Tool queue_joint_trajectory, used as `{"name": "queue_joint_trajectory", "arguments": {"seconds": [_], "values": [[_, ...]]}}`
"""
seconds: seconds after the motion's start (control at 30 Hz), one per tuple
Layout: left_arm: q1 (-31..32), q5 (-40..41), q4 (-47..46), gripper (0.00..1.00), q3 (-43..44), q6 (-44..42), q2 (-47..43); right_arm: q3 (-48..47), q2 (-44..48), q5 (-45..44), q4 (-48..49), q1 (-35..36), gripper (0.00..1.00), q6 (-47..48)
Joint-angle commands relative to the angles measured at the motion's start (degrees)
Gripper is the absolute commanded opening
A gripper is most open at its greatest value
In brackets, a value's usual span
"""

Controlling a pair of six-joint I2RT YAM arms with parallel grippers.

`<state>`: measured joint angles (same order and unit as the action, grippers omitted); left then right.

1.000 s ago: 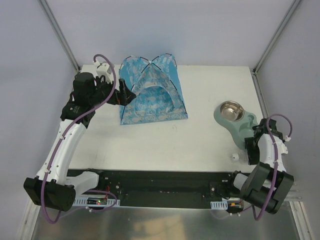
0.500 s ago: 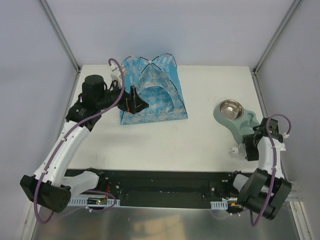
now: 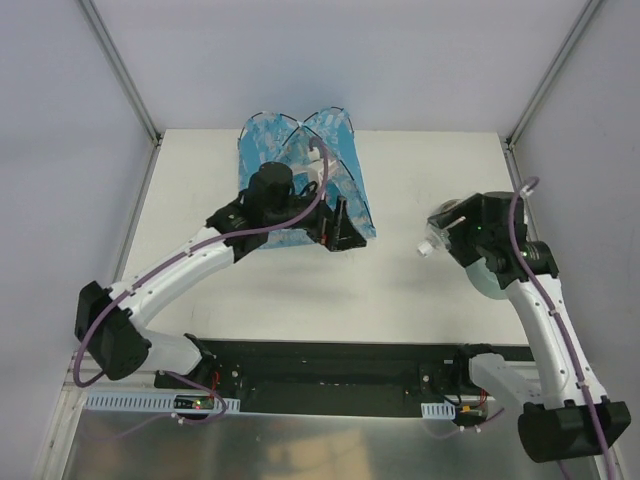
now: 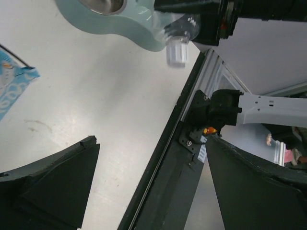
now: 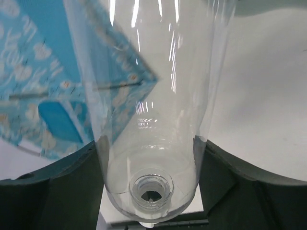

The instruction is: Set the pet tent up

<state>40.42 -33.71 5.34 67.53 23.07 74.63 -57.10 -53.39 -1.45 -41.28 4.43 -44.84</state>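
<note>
The pet tent [image 3: 352, 180] stands at the back middle of the table, blue with white clouds and black crossing poles. My left arm reaches across its front and hides the doorway. My left gripper [image 3: 340, 232] is open and empty just off the tent's front right corner. That corner [image 4: 14, 81] shows in the left wrist view, where the gripper [image 4: 151, 187] holds nothing. My right gripper [image 3: 445, 235] is shut on a clear plastic bottle [image 5: 148, 96], held in the air to the right of the tent [image 5: 38, 96]. The bottle's white cap [image 3: 426, 247] points left.
A pale green pet feeder [image 4: 120, 28] with a steel bowl [image 3: 452, 208] sits at the right, mostly under my right arm. The black base rail [image 3: 330, 375] runs along the near edge. Walls close in the back and sides.
My left arm swung right, from the tent's left side across its front. My right arm rose from the right edge and moved left over the feeder, with the clear bottle in its grip.
</note>
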Motion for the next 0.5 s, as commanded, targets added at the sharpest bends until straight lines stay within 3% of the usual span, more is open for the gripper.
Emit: {"name": "queue_joint_trajectory", "arguments": {"seconds": [0.0,0.13,0.47], "values": [[3.2,1.5,-13.2,0.96,1.0,9.6,4.8,-3.6,-1.6,2.3,6.6,11.6,0.60,-2.2],[5.2,3.4,-14.9,0.96,1.9,12.9,7.5,-2.7,-1.5,-1.4,13.0,19.7,0.60,-3.1],[8.4,5.8,-15.5,0.88,0.8,16.1,9.7,0.0,-0.8,-4.2,20.6,25.8,0.61,-6.5]]}}
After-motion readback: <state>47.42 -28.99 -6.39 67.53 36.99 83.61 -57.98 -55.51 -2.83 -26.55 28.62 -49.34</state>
